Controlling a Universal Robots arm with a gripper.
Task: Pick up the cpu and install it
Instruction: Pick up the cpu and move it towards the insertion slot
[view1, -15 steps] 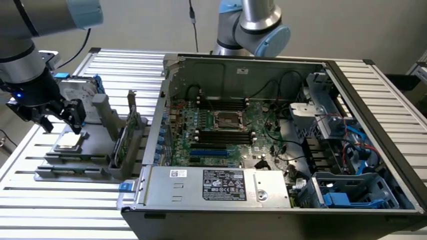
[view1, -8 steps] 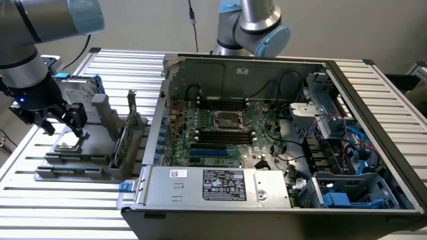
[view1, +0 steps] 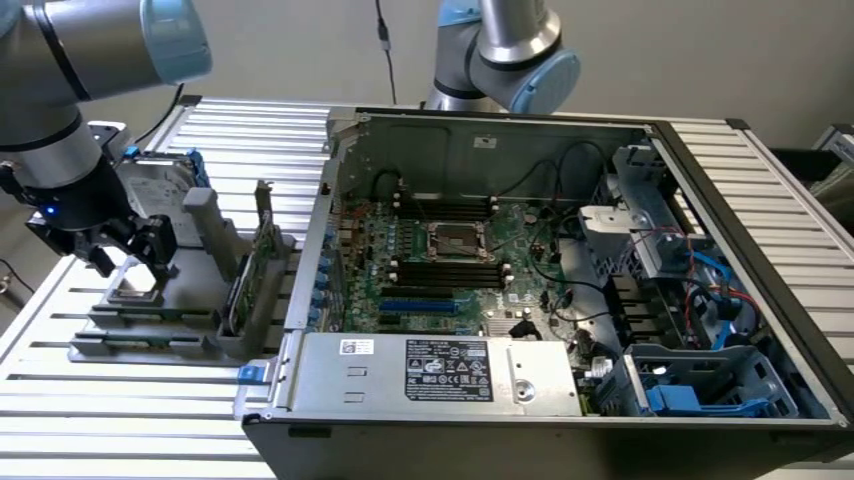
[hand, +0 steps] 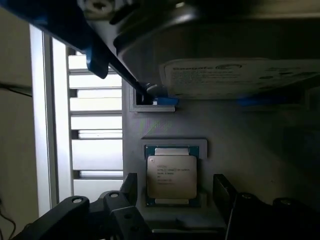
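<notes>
The small flat square cpu with a silver-grey metal top (hand: 171, 176) lies flat in a shallow square recess of a grey plastic holder tray (hand: 250, 145), its printed face up and a thin rim of green board showing around the lid. The black jaws stand wide open and grip nothing. In the wrist view one finger sits on each side of the chip, close to its edges but apart from them.

In the exterior view the grey and blue robot arm (view1: 60, 150) hangs over that tray at the exterior view's left, with the jaws pointing down just above the recess. A silver rectangular hard drive with blue rails (view1: 154, 185) stands in the same tray, just beyond the chip.

The tray rests on a slatted aluminium worktop (view1: 120, 410). Beside it, toward the exterior view's right, an open dark computer case (view1: 481, 150) lies on its side, and its green motherboard (view1: 441, 290) carries a square metal-framed socket (view1: 454, 240), well apart from the cpu.
</notes>
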